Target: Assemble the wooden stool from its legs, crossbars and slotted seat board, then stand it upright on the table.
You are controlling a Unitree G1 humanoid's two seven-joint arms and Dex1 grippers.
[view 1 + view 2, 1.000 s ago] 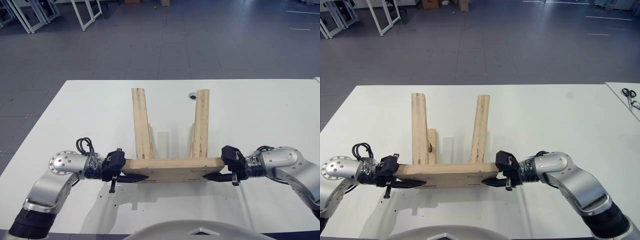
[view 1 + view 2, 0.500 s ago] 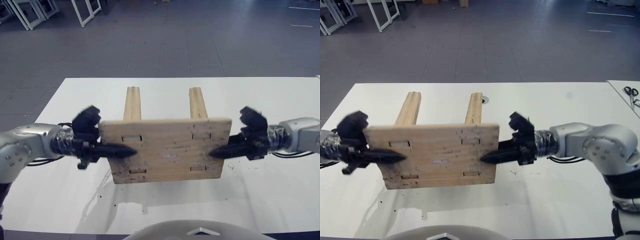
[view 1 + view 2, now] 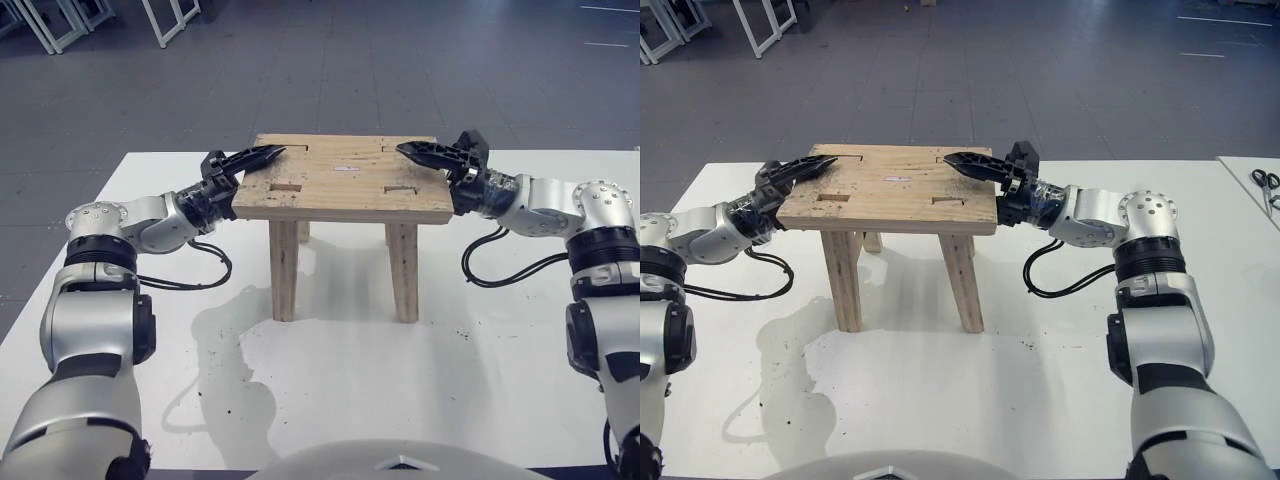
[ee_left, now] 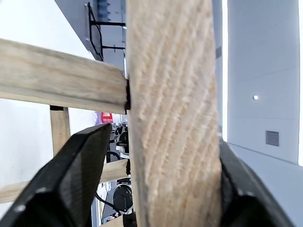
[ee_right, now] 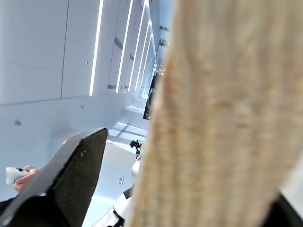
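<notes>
On the white table [image 3: 520, 330] the stool [image 3: 345, 185] is upright, rear legs [image 3: 872, 241] mostly hidden.

The pale wooden stool [image 3: 340, 185] has swung from lying with its legs pointing to 12 o'clock to standing upright on the white table [image 3: 520, 340]; the left gripper [image 3: 258, 163] and right gripper [image 3: 428, 160], clamped on its seat ends at 9 and 3 o'clock, have carried it toward 12 o'clock.

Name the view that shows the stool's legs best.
Left eye view: both front legs show full length, down to the table. Right eye view shows much the same. Wrist views show mostly the seat board edge-on.
</notes>
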